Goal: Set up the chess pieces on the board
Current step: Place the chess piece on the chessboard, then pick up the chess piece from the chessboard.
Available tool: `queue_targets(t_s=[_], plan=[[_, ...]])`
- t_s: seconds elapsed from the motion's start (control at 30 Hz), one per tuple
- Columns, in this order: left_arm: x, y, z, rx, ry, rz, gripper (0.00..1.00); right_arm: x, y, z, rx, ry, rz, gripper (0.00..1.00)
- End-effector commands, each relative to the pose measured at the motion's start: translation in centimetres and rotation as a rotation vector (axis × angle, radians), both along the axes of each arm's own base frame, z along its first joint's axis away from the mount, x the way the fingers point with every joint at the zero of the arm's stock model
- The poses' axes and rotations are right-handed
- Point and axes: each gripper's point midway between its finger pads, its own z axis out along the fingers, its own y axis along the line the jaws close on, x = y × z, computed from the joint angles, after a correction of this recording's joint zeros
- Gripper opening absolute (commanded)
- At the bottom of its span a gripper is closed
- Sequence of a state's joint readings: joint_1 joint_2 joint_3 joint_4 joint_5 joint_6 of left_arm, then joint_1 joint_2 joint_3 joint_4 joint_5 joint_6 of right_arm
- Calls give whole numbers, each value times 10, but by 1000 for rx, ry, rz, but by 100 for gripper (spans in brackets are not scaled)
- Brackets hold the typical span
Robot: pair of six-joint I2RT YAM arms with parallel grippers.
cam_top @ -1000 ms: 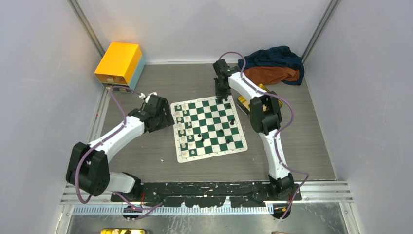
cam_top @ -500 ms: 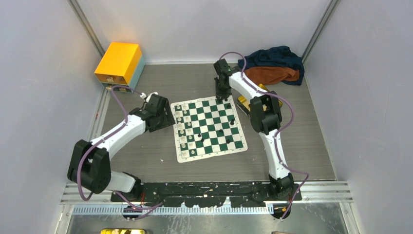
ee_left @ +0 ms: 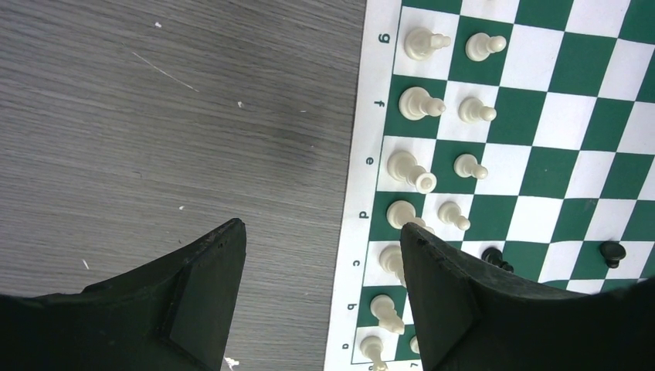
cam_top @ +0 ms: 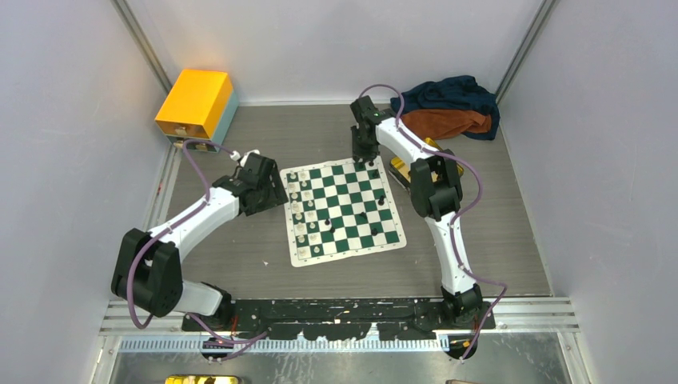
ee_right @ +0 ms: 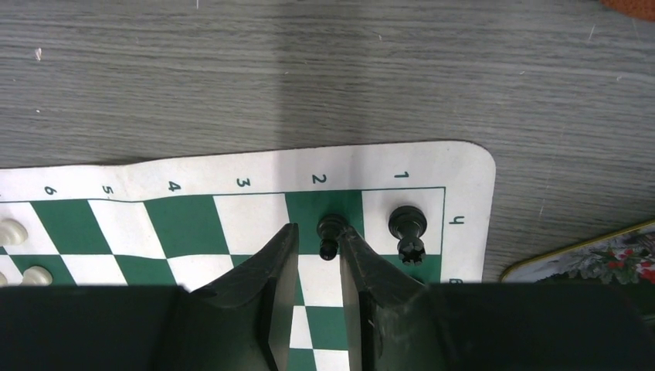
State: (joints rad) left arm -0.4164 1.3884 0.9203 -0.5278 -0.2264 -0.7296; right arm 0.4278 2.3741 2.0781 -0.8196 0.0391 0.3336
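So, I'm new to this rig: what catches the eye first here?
The green-and-white board at the middle of the table, with cream pieces ranked in two rows along its left edge. At its far right corner the right gripper hangs by two black pieces. The bright orange box sits in the far left corner.

We've got a pawn (ee_right: 330, 234) sitting between the tips of the right pincer (ee_right: 318, 232), with a taller piece (ee_right: 407, 229) just to its right (that one on the corner square of the board (ee_right: 193, 174)). The left pincer (ee_left: 323, 232) straddles the board's edge, with two rows of pieces (ee_left: 417, 104) ahead and to its right.
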Motion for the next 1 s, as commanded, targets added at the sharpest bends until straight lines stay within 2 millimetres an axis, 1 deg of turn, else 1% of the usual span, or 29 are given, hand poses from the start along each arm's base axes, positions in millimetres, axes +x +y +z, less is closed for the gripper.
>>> queue_targets(t_s=[0.0, 0.13, 0.2, 0.3, 0.4, 0.53, 0.57, 0.7, 0.73, 0.83, 0.97], plan=[[15, -4, 21, -27, -66, 11, 74, 21, 4, 68, 54, -162, 7, 33], [13, -2, 22, -25, -67, 11, 74, 15, 5, 92, 51, -205, 15, 33], [11, -2, 21, -24, -64, 9, 74, 9, 6, 104, 44, -227, 25, 33], [9, 0, 20, -19, -62, 10, 74, -5, 8, 118, 36, -245, 46, 33], [5, 2, 19, -14, -60, 12, 74, -27, 13, 127, 15, -251, 79, 33], [1, 5, 18, -12, -61, 12, 74, -64, 14, 127, -10, -243, 120, 33], [-1, 5, 18, -13, -61, 13, 73, -74, 12, 131, -11, -251, 126, 33], [-6, 6, 16, -25, -61, 17, 73, -112, 7, 123, -16, -239, 154, 33], [-7, 6, 16, -27, -60, 18, 73, -124, 4, 114, -20, -222, 164, 33], [-9, 6, 16, -32, -62, 21, 73, -153, 2, 103, -31, -211, 200, 33], [-9, 5, 17, -42, -66, 24, 72, -182, -6, 86, -45, -182, 224, 33]])
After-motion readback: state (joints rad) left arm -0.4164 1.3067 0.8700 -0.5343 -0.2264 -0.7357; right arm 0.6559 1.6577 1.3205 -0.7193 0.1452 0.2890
